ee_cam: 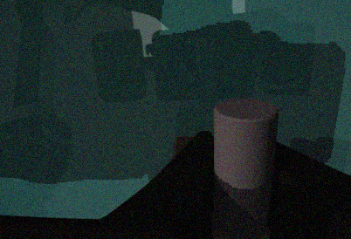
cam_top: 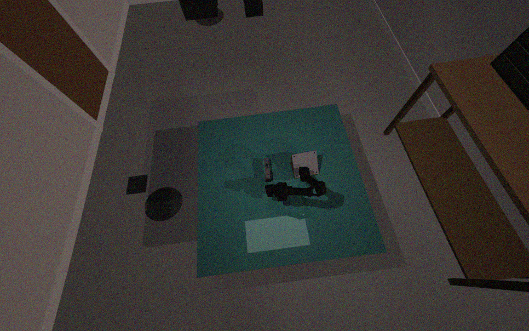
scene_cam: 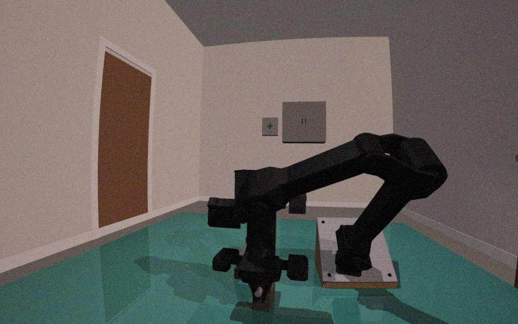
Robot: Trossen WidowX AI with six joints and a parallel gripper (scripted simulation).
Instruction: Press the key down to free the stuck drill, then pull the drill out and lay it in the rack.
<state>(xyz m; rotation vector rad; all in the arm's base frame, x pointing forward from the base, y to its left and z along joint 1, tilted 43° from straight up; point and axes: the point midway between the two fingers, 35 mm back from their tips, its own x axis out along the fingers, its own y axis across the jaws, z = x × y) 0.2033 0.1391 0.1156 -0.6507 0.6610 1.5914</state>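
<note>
My gripper (scene_cam: 259, 286) points down and is shut on the drill (scene_cam: 258, 291) (ee_cam: 245, 150), a pale pink cylinder. The drill's round end stands out toward the wrist camera. The rack (scene_cam: 267, 303) (ee_cam: 182, 145) is a small reddish-brown block directly below or just behind the fingertips. Its top is mostly hidden by the gripper, and I cannot tell whether the drill touches it. The long narrow fixture (cam_top: 267, 169), grey-pink on top, stands apart from the drill, beyond the gripper. Its key cannot be made out.
The arm's pale square base plate (cam_top: 305, 159) (scene_cam: 355, 278) lies to the right of the fixture. All stand on a teal mat (cam_top: 225, 255) (scene_cam: 152, 289). A wooden bench (cam_top: 476, 90) is far right. A dark round object (cam_top: 163, 204) and a dark square (cam_top: 137, 184) lie off the mat at left.
</note>
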